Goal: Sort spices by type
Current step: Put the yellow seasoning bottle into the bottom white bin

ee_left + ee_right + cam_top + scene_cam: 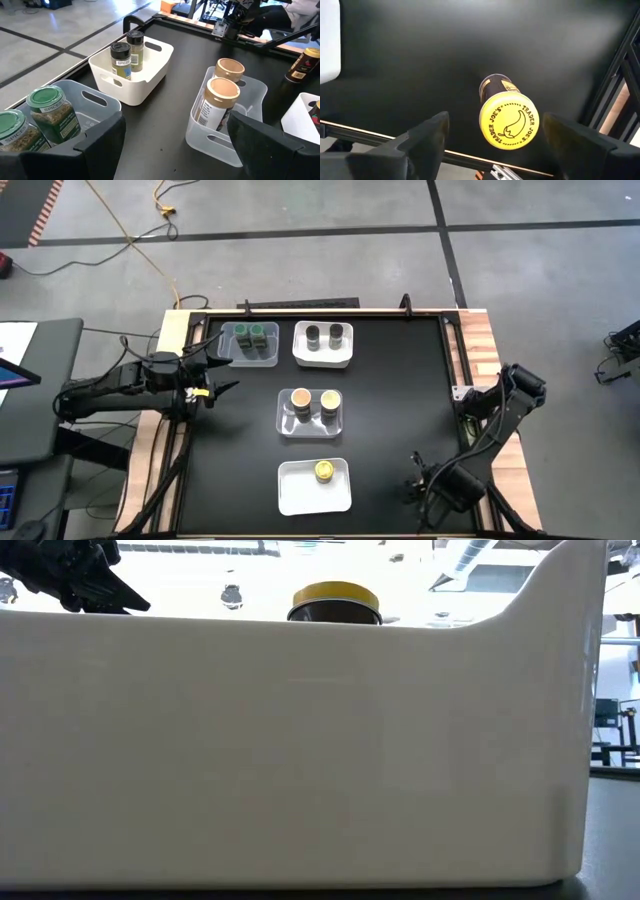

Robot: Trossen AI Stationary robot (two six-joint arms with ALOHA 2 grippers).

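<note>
In the high view, two green-lidded jars (pixel 250 335) stand in a clear tray at the far left. Two dark grey-lidded jars (pixel 324 334) stand in a white tray beside it. Two tan-lidded jars (pixel 314 400) fill a clear tray at mid-table. One yellow-lidded jar (pixel 325 471) stands in the near white tray (pixel 300 495). The other yellow-lidded jar (pixel 509 125) stands upright on the bare black table. My right gripper (pixel 495 131) hovers over it, open, a finger on either side and apart from it. My left gripper (pixel 222 388) is open, left of the trays.
The near white tray's wall (pixel 300 760) fills the low view, with the yellow lid (pixel 335 598) showing above it. The table's metal frame rail (pixel 615 85) runs close to the loose jar. Bare black table lies between the trays and the right edge.
</note>
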